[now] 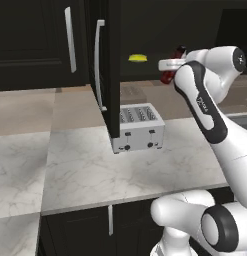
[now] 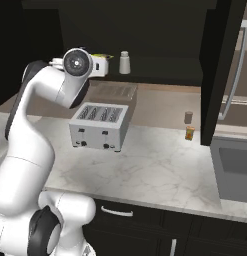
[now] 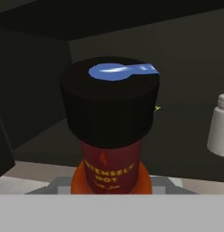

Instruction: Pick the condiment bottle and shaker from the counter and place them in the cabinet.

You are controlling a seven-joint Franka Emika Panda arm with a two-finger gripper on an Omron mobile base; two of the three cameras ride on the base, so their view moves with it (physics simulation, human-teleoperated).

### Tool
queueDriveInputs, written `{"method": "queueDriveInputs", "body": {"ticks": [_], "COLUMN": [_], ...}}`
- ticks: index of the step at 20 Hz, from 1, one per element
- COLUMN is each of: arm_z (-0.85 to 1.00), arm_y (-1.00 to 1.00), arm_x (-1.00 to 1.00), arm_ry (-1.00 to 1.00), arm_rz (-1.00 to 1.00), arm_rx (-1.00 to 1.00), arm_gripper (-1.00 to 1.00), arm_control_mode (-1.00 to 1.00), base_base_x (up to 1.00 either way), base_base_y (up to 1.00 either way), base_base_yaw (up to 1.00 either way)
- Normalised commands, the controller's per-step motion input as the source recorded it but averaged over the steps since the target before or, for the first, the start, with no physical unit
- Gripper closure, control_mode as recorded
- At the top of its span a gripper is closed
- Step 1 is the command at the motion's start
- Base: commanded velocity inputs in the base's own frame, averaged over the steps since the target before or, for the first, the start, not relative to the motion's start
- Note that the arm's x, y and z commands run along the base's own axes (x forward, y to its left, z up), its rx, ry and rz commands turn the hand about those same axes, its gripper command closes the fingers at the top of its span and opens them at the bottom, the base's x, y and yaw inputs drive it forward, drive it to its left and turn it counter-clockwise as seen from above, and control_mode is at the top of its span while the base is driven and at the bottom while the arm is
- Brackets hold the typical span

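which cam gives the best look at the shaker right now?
Right base view: the shaker stands whole and unobstructed on the cabinet's dark shelf, right of the arm. Hand view catches part of it at the right edge, beside the condiment bottle.

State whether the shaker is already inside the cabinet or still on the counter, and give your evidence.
Inside. The shaker stands upright on the cabinet shelf, above the toaster on the counter.
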Motion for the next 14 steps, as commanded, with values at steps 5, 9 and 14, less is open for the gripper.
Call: {"method": "queueDriveInputs", "body": {"ticks": [5, 9, 14], "arm_z": [0.0, -0.01, -0.09], "arm_y": [0.0, 0.0, 0.0], "arm_x": [0.28, 0.41, 0.46], "arm_ry": [0.0, 0.0, 0.01], "arm_rz": [0.0, 0.0, 0.0], "arm_rx": [0.0, 0.0, 0.0], "arm_gripper": [1.0, 1.0, 1.0], "arm_control_mode": [-1.0, -1.0, -1.0], "base_base_x": [0.0, 0.0, 0.0], "base_base_y": [0.0, 0.0, 0.0], "base_base_yaw": [0.0, 0.0, 0.0]}}
